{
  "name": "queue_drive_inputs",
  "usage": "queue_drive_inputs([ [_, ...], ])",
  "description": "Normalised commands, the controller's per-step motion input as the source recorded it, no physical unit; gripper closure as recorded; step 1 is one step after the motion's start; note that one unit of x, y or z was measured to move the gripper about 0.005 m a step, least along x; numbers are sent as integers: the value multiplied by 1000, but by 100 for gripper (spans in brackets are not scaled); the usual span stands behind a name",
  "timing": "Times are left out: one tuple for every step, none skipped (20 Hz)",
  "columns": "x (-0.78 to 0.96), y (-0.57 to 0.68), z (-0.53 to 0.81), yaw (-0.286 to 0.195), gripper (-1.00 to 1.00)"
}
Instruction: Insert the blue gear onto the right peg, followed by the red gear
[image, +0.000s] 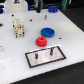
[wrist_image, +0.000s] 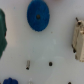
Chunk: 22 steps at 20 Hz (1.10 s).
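The blue gear (image: 48, 32) lies flat on the white tabletop (image: 67, 37) in the upper middle of the exterior frame, the red gear (image: 41, 40) just below it and the pegged plate (image: 46, 56) lower still. In the wrist view the blue gear (wrist_image: 38, 15) fills the upper middle — so it lies ahead of the gripper, whose jaws show only at the edge of each view; I cannot tell their opening.

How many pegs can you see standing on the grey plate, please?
2. Both stand on the grey plate near the table's front edge: one peg toward the exterior view's left, the other peg toward its right. None appears hidden.
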Motion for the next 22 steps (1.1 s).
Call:
queue_drive_inputs([
  [-352, 332, -445, 0, -100],
  [-340, 285, -439, 0, -100],
  [-299, 281, -440, 0, -100],
  [-291, 282, -455, 0, -100],
  [-285, 264, -481, 0, -100],
  [-274, 253, -462, 0, -100],
  [-294, 254, -488, 0, -100],
  [-296, 227, -507, 0, -100],
  [-259, 219, -514, 0, -100],
  [-257, 193, -512, 0, -100],
  [-213, 134, -509, 0, -100],
  [-235, 82, -552, 0, -100],
  [-232, 100, -536, 0, -100],
  [-243, 84, -506, 0, -100],
  [-198, 82, -519, 0, -100],
  [-209, 31, -508, 0, -100],
  [-206, 5, -489, 0, -100],
  [-209, -6, -453, 0, -100],
  [-185, 21, -458, 0, -100],
  [-213, -5, -452, 0, -100],
  [-182, -10, -439, 0, -100],
  [-196, -20, -417, 0, -100],
])
